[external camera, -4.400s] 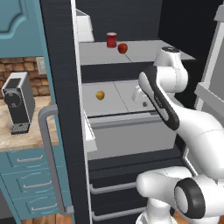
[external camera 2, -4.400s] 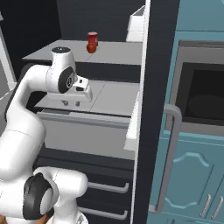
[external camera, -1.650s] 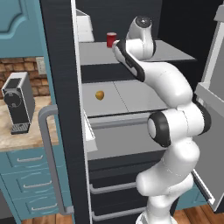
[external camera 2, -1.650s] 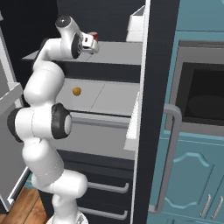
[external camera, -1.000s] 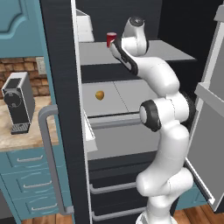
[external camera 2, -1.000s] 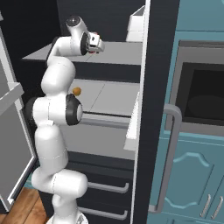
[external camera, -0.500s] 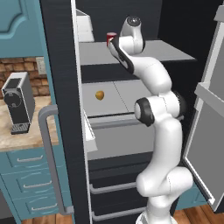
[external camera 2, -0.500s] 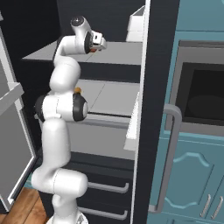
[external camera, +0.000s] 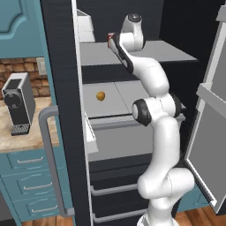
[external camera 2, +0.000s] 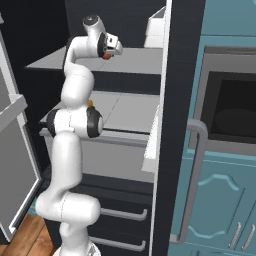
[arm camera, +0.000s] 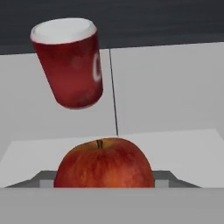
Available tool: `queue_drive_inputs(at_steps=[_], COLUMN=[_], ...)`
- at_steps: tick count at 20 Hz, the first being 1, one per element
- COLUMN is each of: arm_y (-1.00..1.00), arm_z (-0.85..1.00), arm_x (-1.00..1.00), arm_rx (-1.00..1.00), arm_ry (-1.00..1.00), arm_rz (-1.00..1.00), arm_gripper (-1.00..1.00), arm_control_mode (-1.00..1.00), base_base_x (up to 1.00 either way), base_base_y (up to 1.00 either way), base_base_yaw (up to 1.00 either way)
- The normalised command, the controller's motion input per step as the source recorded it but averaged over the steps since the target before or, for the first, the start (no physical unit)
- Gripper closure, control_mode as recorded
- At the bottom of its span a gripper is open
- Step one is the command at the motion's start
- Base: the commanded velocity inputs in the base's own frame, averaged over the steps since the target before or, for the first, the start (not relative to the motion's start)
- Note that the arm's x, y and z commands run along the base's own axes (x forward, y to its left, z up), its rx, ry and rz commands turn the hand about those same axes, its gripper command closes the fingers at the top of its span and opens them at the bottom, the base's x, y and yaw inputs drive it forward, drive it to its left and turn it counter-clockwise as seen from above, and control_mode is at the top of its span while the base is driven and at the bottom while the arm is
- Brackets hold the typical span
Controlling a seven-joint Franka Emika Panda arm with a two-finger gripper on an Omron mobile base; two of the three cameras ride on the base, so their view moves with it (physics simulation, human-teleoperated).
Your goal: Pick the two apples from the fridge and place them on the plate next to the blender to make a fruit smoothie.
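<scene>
Apple first: the red apple [arm camera: 104, 162] sits on the fridge's upper shelf [external camera: 150, 52], already between the gripper's fingers, centred in the hand view with its stem up. The red can [arm camera: 69, 61] stands farther back and off to one side, well apart from it. Whether the fingers are still open or closed on the apple I cannot tell. The yellow-orange apple [external camera: 100, 96] lies one shelf lower. Gripping the apple and lifting it away looks right.
</scene>
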Motion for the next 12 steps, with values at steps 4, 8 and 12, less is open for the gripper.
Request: queue_drive_inputs(at_steps=[4,8,12], arm_y=[-0.03,-0.26,-0.28], arm_z=[-0.12,-0.24,-0.33], arm_x=[-0.04,-0.52,-0.82], arm_rx=[0.03,0.33,0.37], arm_ry=[-0.08,-0.41,-0.54], arm_rz=[0.08,0.05,0.08], arm_gripper=[1.00,1.00,1.00], arm_control_mode=[-1.00,-1.00,-1.00], base_base_x=[0.00,0.00,0.00], base_base_y=[0.00,0.00,0.00], base_base_yaw=[0.00,0.00,0.00])
